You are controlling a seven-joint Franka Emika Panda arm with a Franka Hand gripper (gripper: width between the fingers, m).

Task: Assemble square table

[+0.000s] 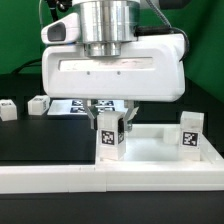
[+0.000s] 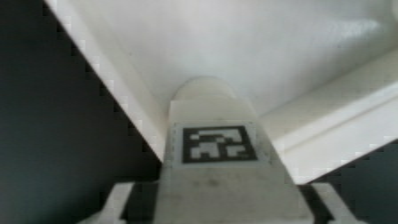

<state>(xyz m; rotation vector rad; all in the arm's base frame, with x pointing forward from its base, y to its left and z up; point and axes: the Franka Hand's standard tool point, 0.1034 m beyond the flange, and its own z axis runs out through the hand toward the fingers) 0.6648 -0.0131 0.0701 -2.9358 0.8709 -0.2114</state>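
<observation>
My gripper (image 1: 110,112) is shut on a short white leg (image 1: 109,133) with a black-and-white tag, held upright at a corner of the white square table top (image 1: 150,146). In the wrist view the leg (image 2: 217,140) fills the space between my fingers (image 2: 121,200), with the top's raised rim (image 2: 134,75) behind it. A second tagged leg (image 1: 191,130) stands upright on the top at the exterior view's right. Two more legs (image 1: 8,109) (image 1: 38,103) lie on the black table at the exterior view's left.
The long white L-shaped wall (image 1: 90,182) runs along the front of the table top. The marker board (image 1: 68,105) lies flat behind my gripper. A green backdrop stands at the back.
</observation>
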